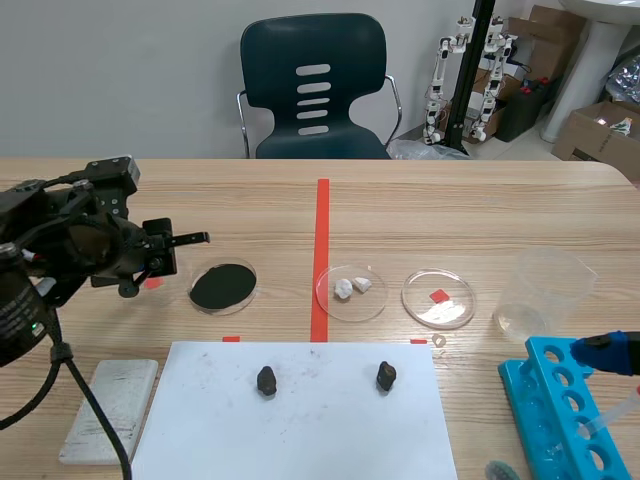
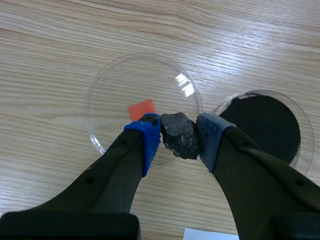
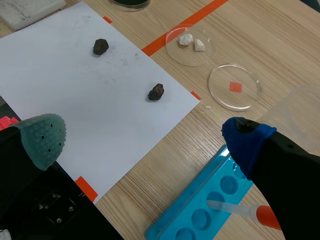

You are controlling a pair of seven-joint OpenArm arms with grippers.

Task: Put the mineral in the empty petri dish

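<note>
A dark, rough mineral is pinched between the blue pads of my left gripper, which is shut on it. It hangs just above an empty clear petri dish that has an orange square showing through its base. In the scene view the left gripper is at the table's left, beside the dish of black powder. My right gripper stands open over the blue tube rack, holding nothing. Two more dark minerals lie on the white paper.
A dish with white pieces and another empty dish sit right of the red tape line. A clear beaker stands near the tube rack. A white block lies at the front left. The black powder dish sits close beside the empty one.
</note>
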